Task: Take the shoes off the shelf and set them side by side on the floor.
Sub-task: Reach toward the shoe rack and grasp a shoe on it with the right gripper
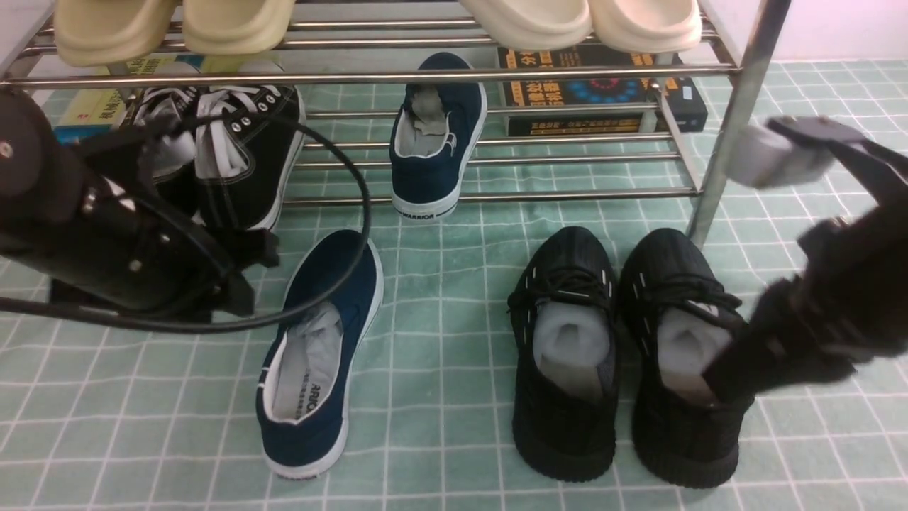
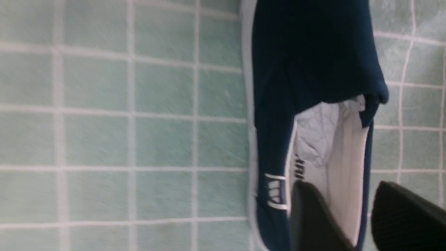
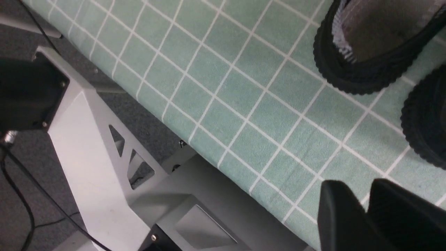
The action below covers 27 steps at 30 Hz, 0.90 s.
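Halfway: left gripper [image 2: 343,202] hangs released over the navy shoe [image 1: 319,355] before the shelf [image 1: 496,195]; second shoe [image 1: 436,142], on it, likely next; right gripper [image 3: 362,190] unreadable.

The brand name WARRIOR stands in dark capitals on the white rubber heel of the navy slip-on [image 1: 436,152] that rests on the lower bars of the shelf [image 1: 567,193]. The second navy slip-on [image 1: 323,298], lying on the floor [image 1: 440,355], carries the same word in dark print along its pale insole. The front view shows only the letters ARRIO, and in the left wrist view just a few blurred letters peek past the shoe's wall. A black book [image 1: 603,92] behind the shelf bears yellow Chinese characters on its cover and spine, too small to read. A yellow-green book [image 1: 89,106] on the left shows dark characters, equally unreadable.
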Available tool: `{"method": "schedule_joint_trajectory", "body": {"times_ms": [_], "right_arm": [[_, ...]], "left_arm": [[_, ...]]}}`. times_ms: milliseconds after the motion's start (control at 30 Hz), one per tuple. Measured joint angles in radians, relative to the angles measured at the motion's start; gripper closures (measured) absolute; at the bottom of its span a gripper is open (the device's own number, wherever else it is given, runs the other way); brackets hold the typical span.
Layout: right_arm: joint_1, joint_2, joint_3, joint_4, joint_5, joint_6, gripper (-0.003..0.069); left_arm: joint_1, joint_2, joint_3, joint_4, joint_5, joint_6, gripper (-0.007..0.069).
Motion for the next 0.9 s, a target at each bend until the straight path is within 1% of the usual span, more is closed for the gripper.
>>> {"method": "schedule_joint_trajectory", "body": {"times_ms": [67, 100, 133, 200, 267, 300, 367, 400, 467, 600, 633, 667, 700, 733, 767, 800, 833, 867, 900], "right_arm": [[0.022, 0.048, -0.043, -0.010, -0.001, 0.029, 0.0515], [0.050, 0.092, -0.073, -0.024, -0.001, 0.049, 0.0531], [0.074, 0.111, -0.093, -0.035, -0.001, 0.055, 0.0542], [0.140, 0.181, -0.154, -0.060, 0.000, 0.077, 0.0590], [0.207, 0.258, -0.232, -0.096, 0.001, 0.103, 0.0645], [0.235, 0.297, -0.276, -0.118, 0.000, 0.128, 0.0662], [0.260, 0.337, -0.322, -0.143, -0.009, 0.163, 0.0668], [0.291, 0.408, -0.401, -0.190, -0.039, 0.241, 0.0669], [0.307, 0.485, -0.502, -0.245, -0.085, 0.327, 0.0664], [0.314, 0.617, -0.700, -0.346, -0.158, 0.487, 0.0623], [0.314, 0.623, -0.709, -0.351, -0.165, 0.495, 0.0616], [0.314, 0.666, -0.765, -0.392, -0.183, 0.546, 0.0585], [0.314, 0.682, -0.794, -0.418, -0.192, 0.573, 0.0570], [0.314, 0.709, -0.827, -0.452, -0.204, 0.614, 0.0536], [0.314, 0.714, -0.839, -0.466, -0.208, 0.621, 0.0529], [0.314, 0.749, -0.880, -0.526, -0.227, 0.679, 0.0469], [0.314, 0.752, -0.884, -0.533, -0.230, 0.679, 0.0462], [0.314, 0.773, -0.906, -0.587, -0.254, 0.730, 0.0412], [0.314, 0.786, -0.914, -0.625, -0.273, 0.761, 0.0378]], "left_arm": [[0.000, -0.022, -0.013, 0.051, 0.025, 0.000, 0.0466], [0.000, -0.040, -0.016, 0.090, 0.040, 0.000, 0.0517], [0.000, -0.048, -0.016, 0.104, 0.051, 0.000, 0.0550], [0.000, -0.063, -0.016, 0.134, 0.081, 0.000, 0.0606], [0.000, -0.069, -0.016, 0.147, 0.108, 0.000, 0.0624], [0.000, -0.070, -0.016, 0.150, 0.118, 0.000, 0.0624], [0.000, -0.070, -0.016, 0.151, 0.128, 0.000, 0.0624], [0.000, -0.069, -0.016, 0.154, 0.142, 0.000, 0.0624], [0.000, -0.069, -0.016, 0.157, 0.144, -0.004, 0.0624], [0.000, -0.069, -0.016, 0.160, 0.145, -0.058, 0.0624], [0.000, -0.069, -0.016, 0.160, 0.145, -0.060, 0.0624], [0.000, -0.069, -0.016, 0.160, 0.145, -0.079, 0.0624], [0.000, -0.069, -0.016, 0.160, 0.145, -0.084, 0.0624], [0.000, -0.069, -0.016, 0.164, 0.145, -0.091, 0.0624], [0.000, -0.069, -0.016, 0.166, 0.145, -0.092, 0.0624], [0.000, -0.069, -0.016, 0.176, 0.145, -0.098, 0.0624], [0.000, -0.069, -0.016, 0.176, 0.145, -0.098, 0.0624], [0.000, -0.069, -0.016, 0.184, 0.145, -0.099, 0.0624], [0.000, -0.069, -0.016, 0.191, 0.145, -0.101, 0.0624]]}}
